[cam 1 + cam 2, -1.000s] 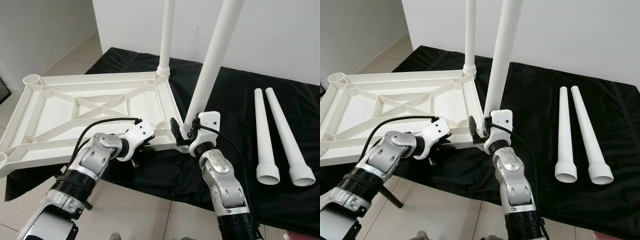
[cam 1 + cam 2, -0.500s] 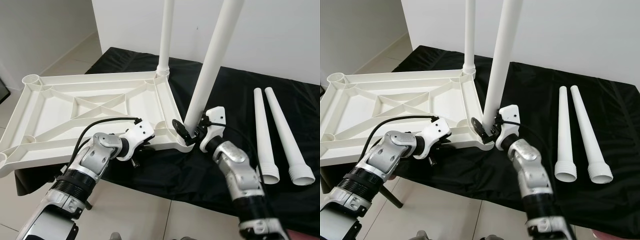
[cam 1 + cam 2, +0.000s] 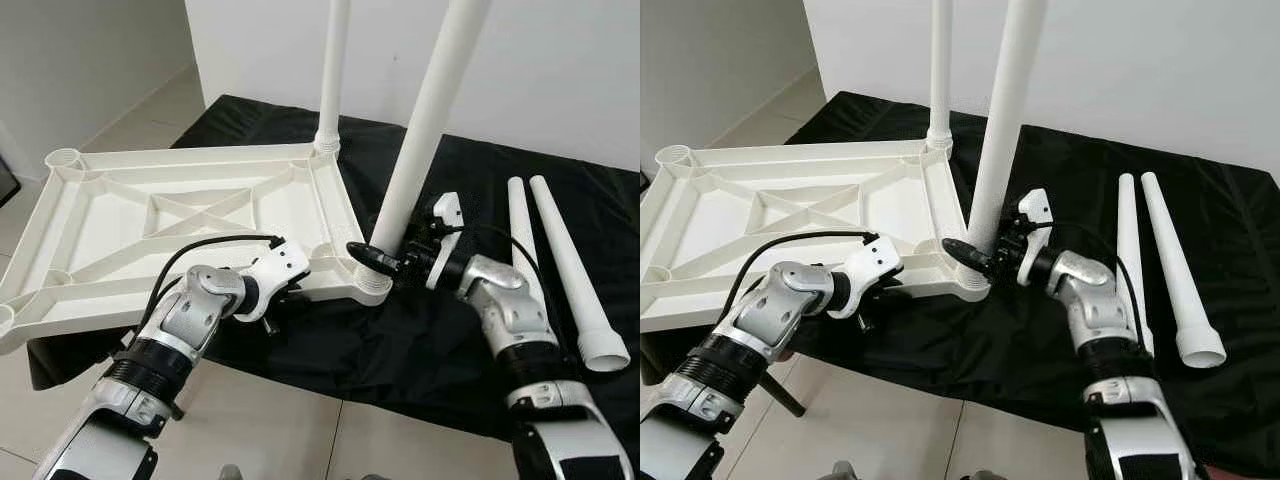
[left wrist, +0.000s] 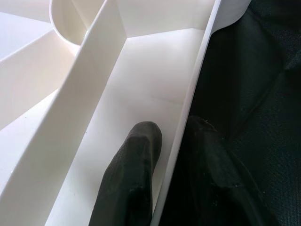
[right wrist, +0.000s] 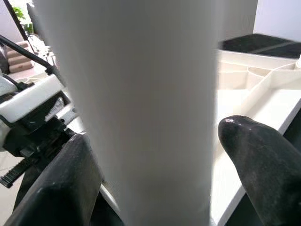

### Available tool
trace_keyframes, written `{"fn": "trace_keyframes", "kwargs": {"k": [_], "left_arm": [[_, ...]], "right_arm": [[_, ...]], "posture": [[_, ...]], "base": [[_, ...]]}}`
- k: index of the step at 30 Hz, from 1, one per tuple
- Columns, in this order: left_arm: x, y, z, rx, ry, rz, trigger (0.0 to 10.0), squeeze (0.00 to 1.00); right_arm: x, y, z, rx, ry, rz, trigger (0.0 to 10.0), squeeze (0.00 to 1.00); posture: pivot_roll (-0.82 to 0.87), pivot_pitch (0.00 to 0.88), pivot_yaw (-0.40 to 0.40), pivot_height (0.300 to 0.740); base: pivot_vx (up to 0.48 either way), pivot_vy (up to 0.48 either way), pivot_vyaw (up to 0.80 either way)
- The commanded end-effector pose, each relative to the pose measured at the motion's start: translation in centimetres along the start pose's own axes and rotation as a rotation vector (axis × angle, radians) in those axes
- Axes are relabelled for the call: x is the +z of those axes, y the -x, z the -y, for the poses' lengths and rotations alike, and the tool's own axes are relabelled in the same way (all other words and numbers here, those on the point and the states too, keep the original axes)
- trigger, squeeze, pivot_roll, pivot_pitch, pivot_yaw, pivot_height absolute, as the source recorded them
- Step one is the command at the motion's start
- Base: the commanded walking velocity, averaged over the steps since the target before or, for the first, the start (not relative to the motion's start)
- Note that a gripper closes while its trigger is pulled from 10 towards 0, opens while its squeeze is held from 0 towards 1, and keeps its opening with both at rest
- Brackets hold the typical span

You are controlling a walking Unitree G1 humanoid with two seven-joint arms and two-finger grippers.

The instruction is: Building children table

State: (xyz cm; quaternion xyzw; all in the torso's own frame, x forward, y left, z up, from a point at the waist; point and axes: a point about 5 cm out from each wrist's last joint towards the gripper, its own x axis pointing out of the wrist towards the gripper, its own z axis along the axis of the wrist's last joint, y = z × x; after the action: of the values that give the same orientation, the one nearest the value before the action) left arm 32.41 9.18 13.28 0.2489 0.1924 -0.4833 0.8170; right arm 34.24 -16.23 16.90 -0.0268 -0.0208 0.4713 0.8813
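Observation:
The white plastic table top [image 3: 150, 215] lies upside down on a black cloth [image 3: 400, 340]. Two white legs stand upright in its right-hand corners, a far leg [image 3: 332, 70] and a near leg [image 3: 425, 120]. My right gripper [image 3: 375, 255] reaches in from the right, level with the base of the near leg. In the right wrist view that leg [image 5: 141, 94] runs between the gripper's black fingers [image 5: 263, 160], which stand open around it. My left gripper [image 4: 171, 136] is shut on the table top's front rim [image 4: 188, 117], one finger inside, one outside.
Two loose white legs [image 3: 518, 215] [image 3: 565, 260] lie side by side on the cloth at the right, flared ends toward me. The table top's left part overhangs the cloth above the tiled floor [image 3: 150, 110]. A white wall [image 3: 560, 70] stands close behind.
My right arm has swung from in front of the near leg round to its right side, and the gripper now lies level at the leg's base. The left gripper and table top kept still.

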Motion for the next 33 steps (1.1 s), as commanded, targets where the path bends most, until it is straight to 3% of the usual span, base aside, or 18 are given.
{"fn": "trace_keyframes", "kwargs": {"k": [1, 13, 14, 15, 18, 19, 21, 22, 24, 25, 26, 27, 33], "left_arm": [[0.28, 0.04, -0.30, 0.031, -0.011, 0.001, 10.0, 0.00], [0.33, 0.11, -0.38, 0.029, -0.014, 0.000, 10.0, 0.00], [0.35, 0.09, -0.39, 0.029, -0.014, -0.001, 10.0, 0.00], [0.37, 0.08, -0.40, 0.029, -0.014, -0.001, 10.0, 0.00], [0.40, 0.04, -0.41, 0.028, -0.014, -0.001, 10.0, 0.00], [0.40, 0.03, -0.40, 0.027, -0.014, -0.002, 10.0, 0.00], [0.40, 0.03, -0.40, 0.027, -0.014, -0.002, 10.0, 0.00], [0.42, 0.01, -0.38, 0.027, -0.014, -0.001, 10.0, 0.00], [0.42, 0.01, -0.38, 0.027, -0.014, -0.001, 10.0, 0.00], [0.41, 0.01, -0.37, 0.027, -0.014, -0.001, 10.0, 0.00], [0.41, 0.01, -0.37, 0.027, -0.014, -0.001, 10.0, 0.00], [0.40, 0.02, -0.37, 0.027, -0.013, -0.001, 10.0, 0.00], [0.40, -0.04, -0.32, 0.028, -0.014, -0.001, 10.0, 0.00]], "right_arm": [[-0.29, 0.36, 0.50, 0.009, 0.016, -0.031, 10.0, 0.00], [-0.30, 0.57, 1.05, 0.051, 0.012, -0.026, 10.0, 0.00], [-0.39, 0.53, 1.00, 0.061, 0.006, -0.020, 7.3, 0.00], [-0.47, 0.48, 0.92, 0.071, 0.000, -0.014, 8.6, 0.00], [-0.58, 0.35, 0.81, 0.085, -0.008, -0.006, 7.8, 0.00], [-0.61, 0.25, 0.75, 0.091, -0.010, -0.002, 9.1, 0.00], [-0.63, 0.18, 0.71, 0.094, -0.012, 0.001, 9.1, 0.00], [-0.65, 0.06, 0.64, 0.101, -0.014, 0.004, 10.0, 0.00], [-0.65, 0.06, 0.64, 0.101, -0.014, 0.004, 10.0, 0.00], [-0.68, -0.03, 0.61, 0.105, -0.011, 0.005, 9.4, 0.00], [-0.68, -0.03, 0.61, 0.105, -0.011, 0.005, 9.4, 0.00], [-0.67, -0.06, 0.58, 0.110, -0.011, 0.010, 0.0, 0.00], [-0.60, 0.01, 0.65, 0.101, -0.019, 0.028, 0.0, 0.00]], "posture": [[-0.03, 0.000, -0.004, 0.740], [-0.04, 0.000, 0.001, 0.740], [-0.04, 0.000, 0.001, 0.740], [-0.04, 0.000, 0.002, 0.740], [-0.04, 0.000, 0.002, 0.740], [-0.04, 0.000, 0.002, 0.740], [-0.04, 0.000, 0.002, 0.740], [-0.04, 0.000, 0.001, 0.740], [-0.04, 0.000, 0.001, 0.740], [-0.04, 0.000, 0.000, 0.740], [-0.04, 0.000, 0.000, 0.740], [-0.04, 0.000, -0.001, 0.740], [-0.04, 0.000, -0.002, 0.740]], "base": [[0.000, 0.000, 0.00], [0.000, 0.000, 0.00], [0.000, 0.000, 0.00], [0.000, 0.000, 0.00], [0.000, 0.000, 0.00], [0.000, 0.000, 0.00], [0.000, 0.000, 0.00], [0.000, 0.000, 0.00], [0.000, 0.000, 0.00], [0.000, 0.000, 0.00], [0.000, 0.000, 0.00], [0.000, 0.000, 0.00], [0.000, 0.000, 0.00]]}}
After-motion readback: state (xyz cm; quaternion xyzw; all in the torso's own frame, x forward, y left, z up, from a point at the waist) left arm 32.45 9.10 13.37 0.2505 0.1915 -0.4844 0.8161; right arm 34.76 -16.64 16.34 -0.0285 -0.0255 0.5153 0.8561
